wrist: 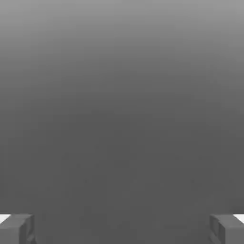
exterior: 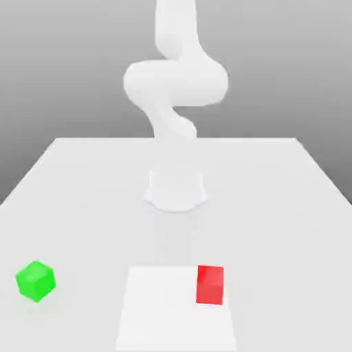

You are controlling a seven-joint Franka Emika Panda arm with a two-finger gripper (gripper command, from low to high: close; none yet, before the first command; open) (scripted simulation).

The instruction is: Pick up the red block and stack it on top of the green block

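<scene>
The red block (exterior: 210,284) is a small bright red cube standing near the table's front edge, a little toward the exterior view's right. The green block (exterior: 35,280) is a cube of the same size, turned at an angle, near the front on the exterior view's left. The two blocks stand well apart. In the hand view my gripper (wrist: 122,229) is open, its two grey fingertips (wrist: 19,228) far apart with nothing between them, and behind them is plain grey background.
The white arm (exterior: 175,82) rises in a curl from its round base (exterior: 176,189) at the middle of the white table (exterior: 89,192). A brighter white rectangle (exterior: 161,309) lies at the front edge, beside and under the red block.
</scene>
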